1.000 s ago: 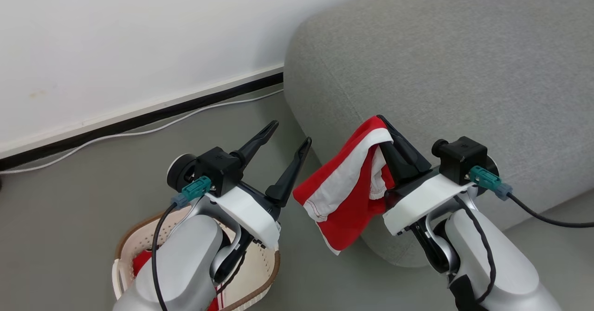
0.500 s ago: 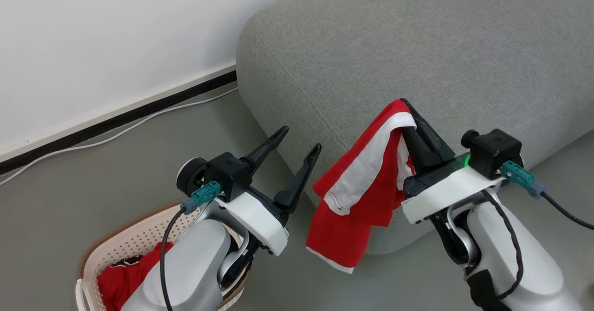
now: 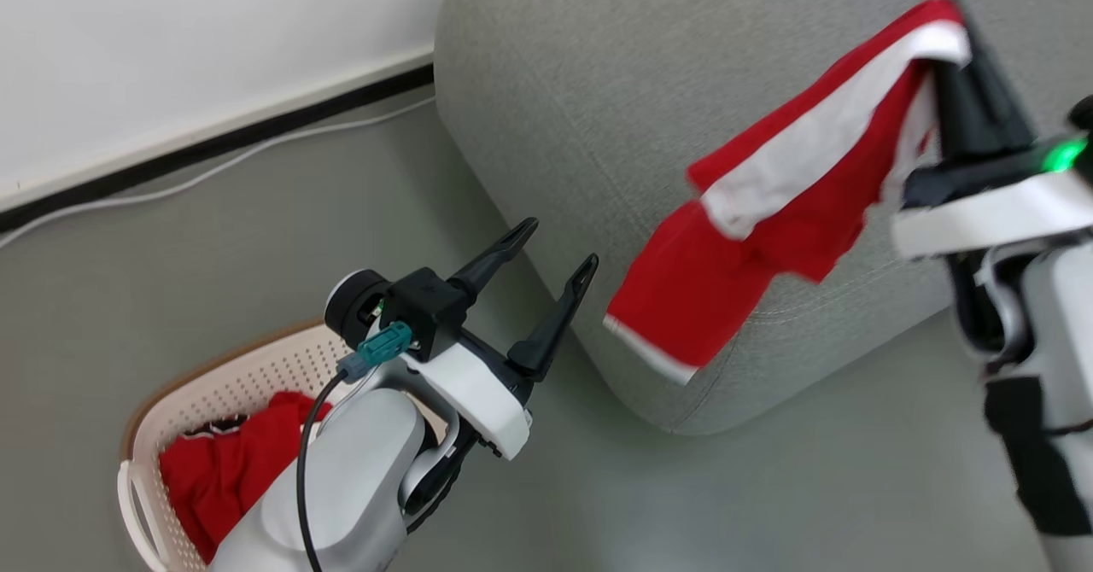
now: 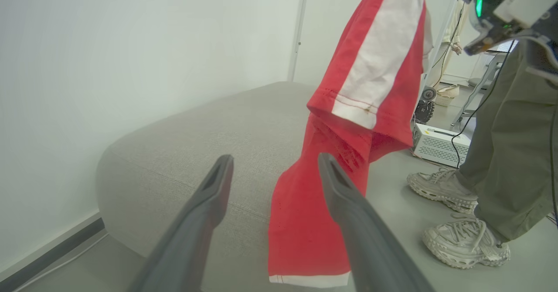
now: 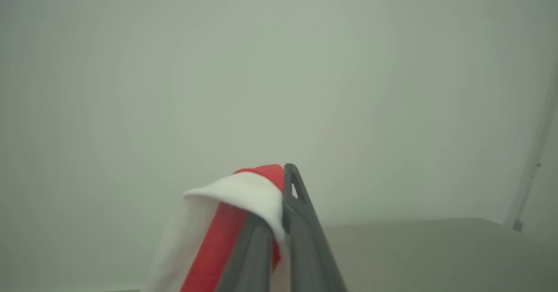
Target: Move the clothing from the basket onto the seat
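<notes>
Our right gripper (image 3: 961,30), upper right, pinches a red garment (image 3: 726,299) dangling before the seat (image 3: 598,85). Our left gripper (image 3: 560,242), centre frame, stands spread, holding nothing.

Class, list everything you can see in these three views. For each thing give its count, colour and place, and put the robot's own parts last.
held garment: one, red with white band, hanging from the right pincer beside the seat
clothing in the basket: heap, count unclear, red, inside the basket
basket: one, cream with brown rim, on the floor
seat: one, grey, near the wall
cable: one, white, on the floor along the wall
box: one, white, on the floor beyond the seat
person's shoes: two, pale, on the floor under olive trousers
left pincer: one, dark, open and empty, between basket and seat
right pincer: one, dark, shut on the held garment
</notes>
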